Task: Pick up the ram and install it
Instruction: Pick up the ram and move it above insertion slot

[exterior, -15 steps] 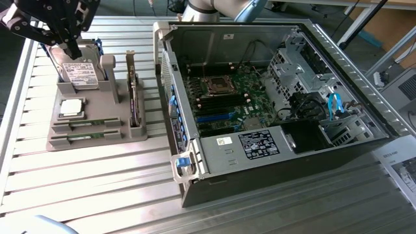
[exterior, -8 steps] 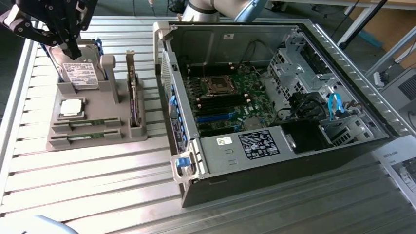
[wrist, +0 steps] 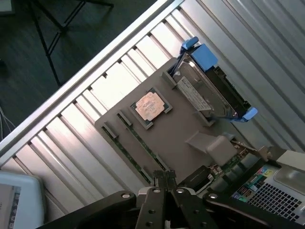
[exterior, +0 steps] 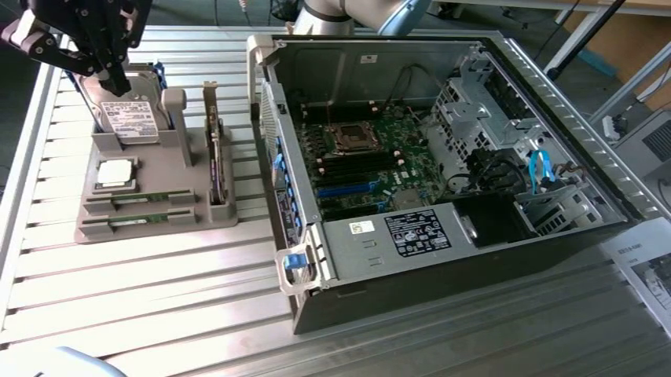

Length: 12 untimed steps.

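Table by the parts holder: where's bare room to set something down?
The widest bare table lies below the grey holder in the exterior view, bordered by the computer case on that view's right. The strip between holder and case is narrow. The holder is crowded, the gripper over its hard drive.

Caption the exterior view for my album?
Shut end effector near the hard drive; ram rests in its tray beside the computer.

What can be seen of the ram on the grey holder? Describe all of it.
The ram is a long, thin green circuit-board stick, seemingly on edge in a slot of the grey holder, its ends held between grey blocks. A second stick like it lies parallel in the next slot, beside the silver processor chip. Nothing else touches it; the shut gripper hangs apart, by the hard drive.
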Available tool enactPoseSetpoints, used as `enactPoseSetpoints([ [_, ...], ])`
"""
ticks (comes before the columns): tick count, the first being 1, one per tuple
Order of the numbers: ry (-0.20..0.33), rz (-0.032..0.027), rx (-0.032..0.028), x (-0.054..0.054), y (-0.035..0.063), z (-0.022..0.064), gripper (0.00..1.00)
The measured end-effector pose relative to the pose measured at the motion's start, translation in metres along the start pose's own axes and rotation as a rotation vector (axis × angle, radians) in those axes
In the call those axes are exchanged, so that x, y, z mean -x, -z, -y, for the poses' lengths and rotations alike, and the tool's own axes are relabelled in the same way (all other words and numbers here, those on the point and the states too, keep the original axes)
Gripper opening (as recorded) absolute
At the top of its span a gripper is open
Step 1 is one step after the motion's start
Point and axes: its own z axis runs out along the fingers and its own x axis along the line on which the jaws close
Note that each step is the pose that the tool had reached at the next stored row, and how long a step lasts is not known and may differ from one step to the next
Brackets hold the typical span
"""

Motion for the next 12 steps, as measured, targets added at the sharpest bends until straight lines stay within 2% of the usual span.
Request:
enactPoseSetpoints([
  [12,0.158,-0.0071,0.0039,0.0,0.0,0.0,0.1],
])
